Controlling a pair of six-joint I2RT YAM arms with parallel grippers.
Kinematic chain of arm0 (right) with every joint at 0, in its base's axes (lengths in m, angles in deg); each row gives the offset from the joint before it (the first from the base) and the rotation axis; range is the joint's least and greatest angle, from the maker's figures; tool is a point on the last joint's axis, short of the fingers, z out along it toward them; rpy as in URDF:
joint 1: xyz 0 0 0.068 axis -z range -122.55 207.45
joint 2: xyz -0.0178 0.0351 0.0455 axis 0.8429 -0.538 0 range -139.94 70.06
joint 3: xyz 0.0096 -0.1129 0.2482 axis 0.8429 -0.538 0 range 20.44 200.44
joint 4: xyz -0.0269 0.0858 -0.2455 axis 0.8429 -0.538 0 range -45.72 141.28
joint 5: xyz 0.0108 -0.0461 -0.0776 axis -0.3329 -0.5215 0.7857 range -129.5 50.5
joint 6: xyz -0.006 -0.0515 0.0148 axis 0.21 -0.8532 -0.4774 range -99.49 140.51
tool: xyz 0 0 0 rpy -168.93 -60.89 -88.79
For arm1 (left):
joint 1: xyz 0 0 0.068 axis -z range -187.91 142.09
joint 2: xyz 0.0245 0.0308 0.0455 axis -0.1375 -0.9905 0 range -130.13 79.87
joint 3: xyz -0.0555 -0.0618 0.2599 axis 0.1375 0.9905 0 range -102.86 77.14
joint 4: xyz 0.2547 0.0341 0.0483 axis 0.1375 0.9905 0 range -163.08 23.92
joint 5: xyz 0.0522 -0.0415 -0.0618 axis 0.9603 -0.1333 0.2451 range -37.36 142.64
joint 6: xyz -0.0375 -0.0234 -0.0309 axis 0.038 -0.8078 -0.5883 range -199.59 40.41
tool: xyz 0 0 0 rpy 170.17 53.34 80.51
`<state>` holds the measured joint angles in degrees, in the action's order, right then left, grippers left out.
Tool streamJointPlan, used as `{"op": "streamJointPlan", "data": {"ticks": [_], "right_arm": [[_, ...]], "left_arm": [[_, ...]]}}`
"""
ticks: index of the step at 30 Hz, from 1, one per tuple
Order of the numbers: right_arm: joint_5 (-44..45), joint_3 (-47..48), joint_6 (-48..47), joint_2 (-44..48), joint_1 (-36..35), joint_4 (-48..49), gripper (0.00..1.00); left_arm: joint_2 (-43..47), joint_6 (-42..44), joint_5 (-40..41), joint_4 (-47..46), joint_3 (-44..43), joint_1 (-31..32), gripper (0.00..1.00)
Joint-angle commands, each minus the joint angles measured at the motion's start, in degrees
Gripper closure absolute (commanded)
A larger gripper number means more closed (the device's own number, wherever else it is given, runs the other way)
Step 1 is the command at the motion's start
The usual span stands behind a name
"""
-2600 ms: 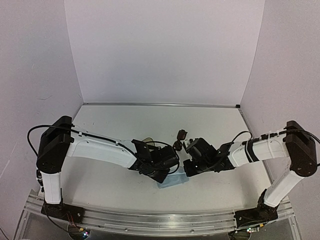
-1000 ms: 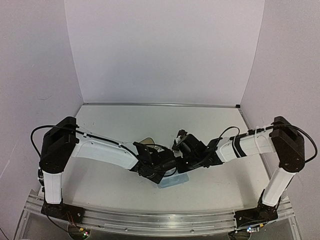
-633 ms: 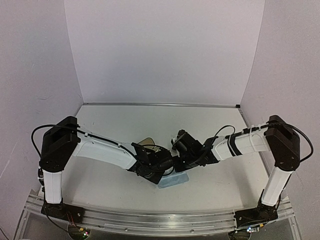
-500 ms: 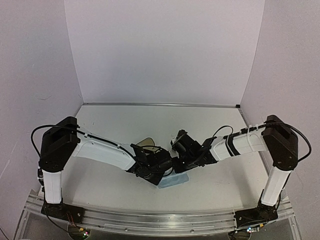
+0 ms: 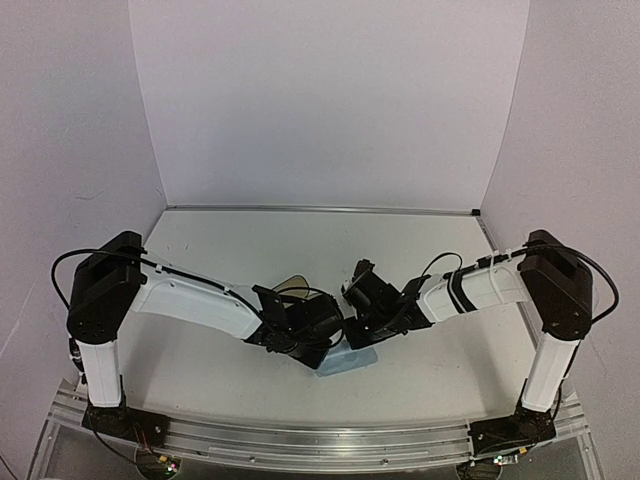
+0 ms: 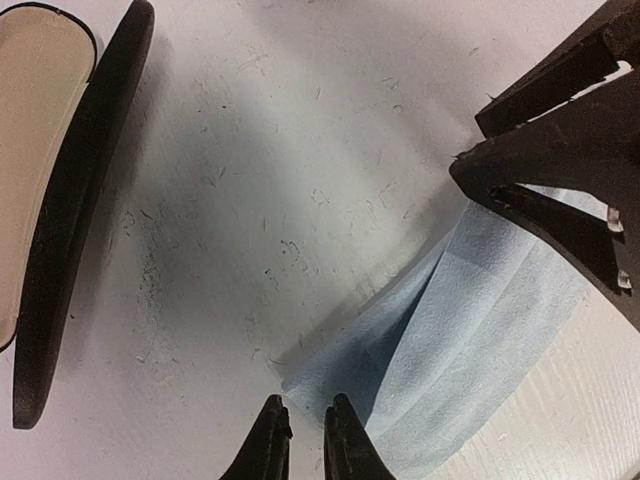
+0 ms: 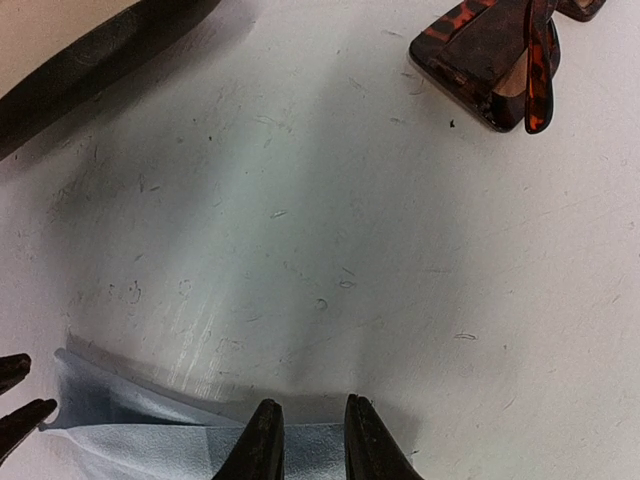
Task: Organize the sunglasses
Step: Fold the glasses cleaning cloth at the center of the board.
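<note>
The sunglasses [image 7: 495,65], a folded tortoiseshell-brown pair, lie on the table at the top right of the right wrist view; in the top view they show in part just behind my right wrist. The light blue cloth [image 5: 347,361] lies partly folded between both grippers. My left gripper [image 6: 302,425] is closed to a narrow gap on the cloth's near corner [image 6: 450,330]. My right gripper [image 7: 305,435] is part open at the cloth's opposite edge [image 7: 150,440] and shows in the left wrist view [image 6: 560,190]. The open black case with tan lining [image 6: 60,190] lies to the left.
The case also shows in the top view [image 5: 292,285], just behind my left wrist. Both arms [image 5: 200,300] meet at the middle of the white table [image 5: 450,250]. White walls enclose the back and sides.
My right arm has swung left toward my left gripper, and both grippers have come together low over the blue cloth. The cloth is now bunched and folded between them.
</note>
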<state>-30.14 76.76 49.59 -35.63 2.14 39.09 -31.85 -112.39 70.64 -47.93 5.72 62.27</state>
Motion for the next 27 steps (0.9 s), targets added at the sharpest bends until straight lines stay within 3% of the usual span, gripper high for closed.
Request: {"op": "streamJointPlan", "data": {"ticks": [1, 27], "right_arm": [[-0.3, 1.0, -0.2, 0.4, -0.1, 1.1, 0.77], [2.1, -1.0, 0.7, 4.1, -0.1, 1.1, 0.77]], "left_arm": [[2.8, 1.1, -1.2, -2.1, 0.6, 0.0, 0.87], [2.2, 1.7, -4.6, -3.7, 0.5, 0.6, 0.87]]}}
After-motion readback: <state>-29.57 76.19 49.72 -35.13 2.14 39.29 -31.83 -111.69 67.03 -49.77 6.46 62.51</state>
